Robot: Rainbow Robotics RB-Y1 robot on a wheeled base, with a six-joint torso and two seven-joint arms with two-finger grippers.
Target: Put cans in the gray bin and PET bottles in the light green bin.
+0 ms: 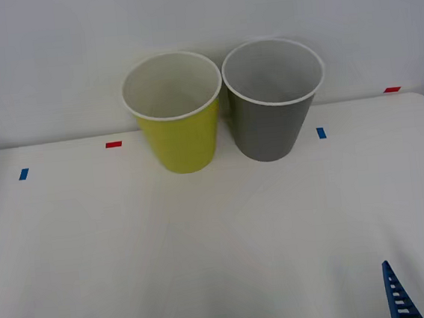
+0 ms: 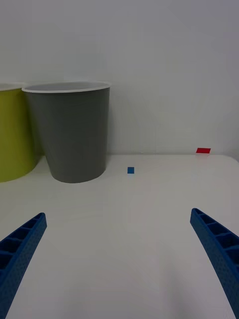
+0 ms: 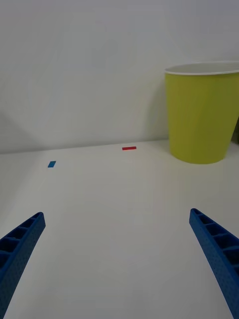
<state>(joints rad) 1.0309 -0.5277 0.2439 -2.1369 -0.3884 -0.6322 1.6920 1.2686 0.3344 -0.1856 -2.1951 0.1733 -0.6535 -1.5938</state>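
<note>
Both grippers are raised well above the near table point(image 1: 93, 246) edge, left gripper point(image 3: 117, 254) at seven o'clock, right gripper point(image 2: 119, 256) at five, each with fingers spread wide and holding nothing. The light green bin point(image 1: 176, 113) and gray bin point(image 1: 272, 100) are standing upright, rims touching, at twelve o'clock; green is sitting nearer the left arm, gray nearer the right; I'm spotting no bottle or can on the table.

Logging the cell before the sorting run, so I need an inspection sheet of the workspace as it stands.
Surface: white table, bare apart from the bins and tape marks.
Job's things: light green bin and gray bin upright side by side at the far edge; no cans or bottles on the table.
Clutter: small blue tape marks and red tape marks.
Grippers: left gripper and right gripper raised well above the near edge, jaws open, empty.
Cables: nothing seen.
Surroundings: plain white wall.
</note>
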